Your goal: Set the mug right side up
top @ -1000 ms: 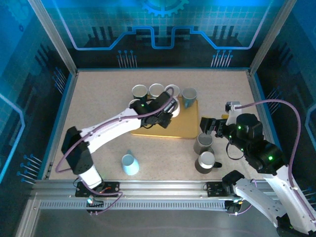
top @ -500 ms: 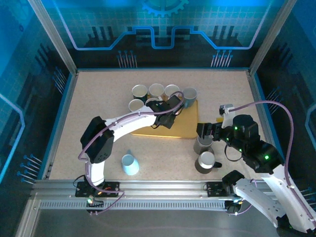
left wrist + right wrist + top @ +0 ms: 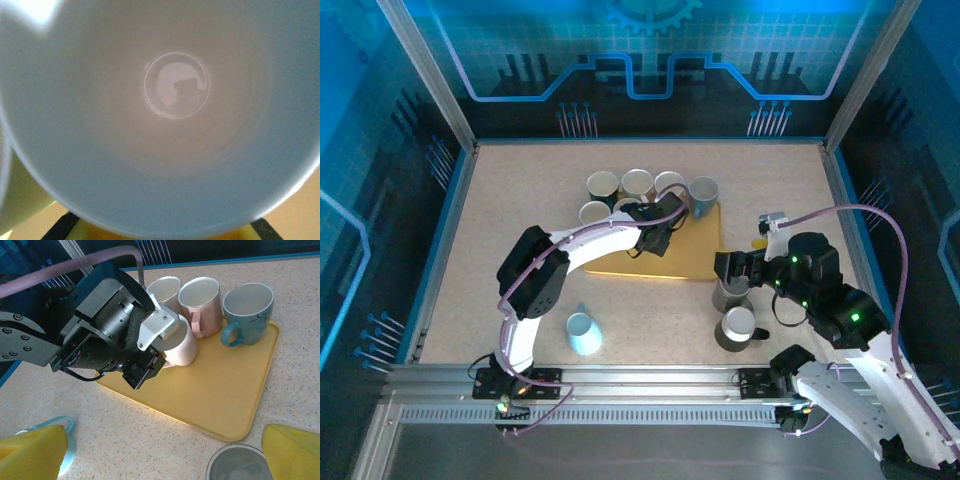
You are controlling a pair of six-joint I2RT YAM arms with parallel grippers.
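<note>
Reading the left gripper first: it sits at the near rim of the white mug, and it's still clamped. Mug stands mouth-up on the yellow tray, far-left part, just beside the pink mug, w/ a blue mug further along the row. Looks like the set-down/release stage, so flip prob. done. Best to check the base is flat on the tray, ease fingers apart slowly, then back off up & away from the rim w/o nudging the neighbours. Mug itself is plain glossy white, smooth inside, w/ a faint ring at the bottom in the left wrist view; handle not clear. Other side, right gripper hangs wide open, yellow pads well apart, above a grey mug off the tray.
</note>
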